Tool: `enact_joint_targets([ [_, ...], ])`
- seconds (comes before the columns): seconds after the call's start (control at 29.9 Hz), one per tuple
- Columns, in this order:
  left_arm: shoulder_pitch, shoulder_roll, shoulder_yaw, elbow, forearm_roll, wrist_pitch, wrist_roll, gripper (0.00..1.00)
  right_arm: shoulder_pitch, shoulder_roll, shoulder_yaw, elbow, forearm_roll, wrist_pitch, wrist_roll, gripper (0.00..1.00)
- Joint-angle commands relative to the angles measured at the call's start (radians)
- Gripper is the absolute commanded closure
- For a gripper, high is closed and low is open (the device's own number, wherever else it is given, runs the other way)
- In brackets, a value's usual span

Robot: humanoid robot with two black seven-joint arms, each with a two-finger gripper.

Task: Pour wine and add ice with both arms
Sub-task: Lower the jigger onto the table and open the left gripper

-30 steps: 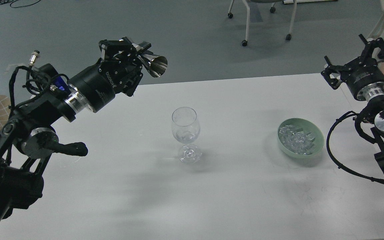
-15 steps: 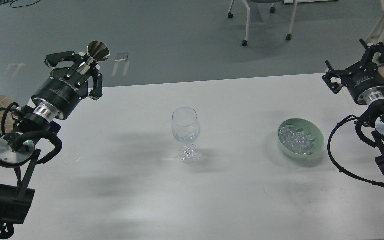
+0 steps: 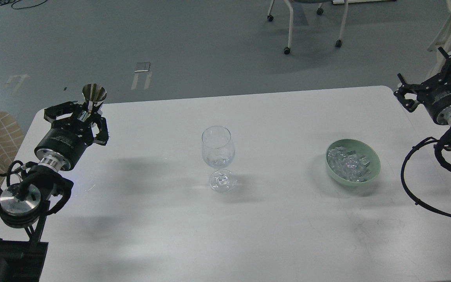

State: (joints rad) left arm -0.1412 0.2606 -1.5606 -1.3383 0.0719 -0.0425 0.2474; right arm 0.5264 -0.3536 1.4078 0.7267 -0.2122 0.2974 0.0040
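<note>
From our head view, the clear stemmed wine glass [image 3: 218,156] stands upright at the middle of the smooth white table [image 3: 249,235], round bowl above a thin stem and a flat disc foot. A small pool of wine [image 3: 217,161], colourless and watery, sits low in the bowl of the glass. Well to the right of the glass rests the shallow pale green bowl [image 3: 372,172], matte and round, and inside it the ice [image 3: 347,164] lies heaped, many glossy little cubes catching the light. Far to the left of the glass, over the table's left edge, our left gripper [image 3: 88,113] has its black claw fingers closed on the narrow waist of a shiny metal measuring cup [image 3: 93,95], a polished cone whose open mouth points up. Behind that gripper we see the thick black wrist drum and its silver ring. Far to the right of the glass, past the green bowl and off the table's right edge, our right gripper [image 3: 431,76] stands with its angular black fingers spread wide around nothing, well apart from the ice. Looped black-sleeved cables hang below that wrist.
</note>
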Motion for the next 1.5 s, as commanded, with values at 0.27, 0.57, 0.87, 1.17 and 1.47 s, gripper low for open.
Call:
enact_joint_targets([
  [0.27,-0.009,-0.008,-0.029,0.185,-0.043,-0.033,-0.019,0.84,-0.032,-0.022,0.003,0.003,0.001,-0.001,0.001,0.0],
  [0.57,-0.044,-0.052,-0.019,0.31,-0.067,-0.089,-0.03,0.83,-0.057,-0.024,0.002,0.026,-0.001,-0.001,0.001,0.0],
  [0.87,-0.092,-0.049,-0.018,0.426,-0.069,-0.146,-0.025,0.8,-0.062,-0.022,0.002,0.026,-0.003,-0.001,0.001,0.0],
  [1.17,-0.11,-0.047,-0.013,0.473,-0.067,-0.169,-0.022,0.79,-0.062,-0.022,-0.003,0.039,-0.003,-0.001,0.001,0.0],
  [1.47,-0.11,-0.047,-0.012,0.484,-0.067,-0.188,-0.02,0.71,-0.063,-0.024,-0.003,0.039,-0.004,-0.001,0.001,0.0],
])
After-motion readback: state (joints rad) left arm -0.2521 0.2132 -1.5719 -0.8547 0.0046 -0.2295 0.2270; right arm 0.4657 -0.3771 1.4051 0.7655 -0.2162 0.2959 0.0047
